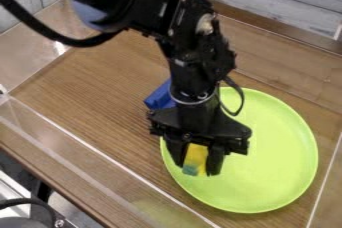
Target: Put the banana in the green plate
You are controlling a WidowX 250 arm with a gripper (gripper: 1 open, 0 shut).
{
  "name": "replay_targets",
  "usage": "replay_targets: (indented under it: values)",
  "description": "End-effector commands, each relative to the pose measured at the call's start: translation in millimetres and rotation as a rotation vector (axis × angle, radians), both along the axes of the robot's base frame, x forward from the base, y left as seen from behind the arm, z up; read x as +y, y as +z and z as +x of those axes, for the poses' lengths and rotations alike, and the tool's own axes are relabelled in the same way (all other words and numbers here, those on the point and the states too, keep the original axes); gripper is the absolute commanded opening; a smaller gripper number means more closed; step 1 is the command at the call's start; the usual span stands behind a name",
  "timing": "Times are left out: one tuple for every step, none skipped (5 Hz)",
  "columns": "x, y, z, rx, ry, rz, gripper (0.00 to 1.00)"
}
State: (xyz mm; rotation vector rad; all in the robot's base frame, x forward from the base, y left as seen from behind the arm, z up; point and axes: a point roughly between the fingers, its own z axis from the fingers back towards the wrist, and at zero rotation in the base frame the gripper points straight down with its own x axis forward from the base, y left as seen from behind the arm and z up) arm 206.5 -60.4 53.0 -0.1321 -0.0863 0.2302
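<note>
My black gripper (198,162) points straight down over the near left part of the green plate (274,142). Its fingers are shut on the banana (195,159), a small yellow piece that shows between the jaws, hanging just above the plate's surface. The plate is a wide lime-green disc with a raised rim, lying on the wooden table at the right. Most of the banana is covered by the fingers.
A blue block (158,98) lies on the table right behind the arm, touching the plate's left rim. A clear plastic wall (54,137) runs along the near left. The black arm (174,32) reaches in from the upper left.
</note>
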Motion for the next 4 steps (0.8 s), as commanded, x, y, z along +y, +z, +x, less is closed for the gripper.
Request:
replay_targets:
  values:
    - [-0.6,15.5,10.6,-0.053,-0.004,-0.006,0.0]
    - [-1.3,18.8,11.0,-0.053,-0.009,-0.006,0.0]
    - [-2.0,22.0,11.5,-0.053,-0.015,-0.006,0.0]
    - [-2.8,25.1,12.1,-0.054,-0.022,-0.007,0.0]
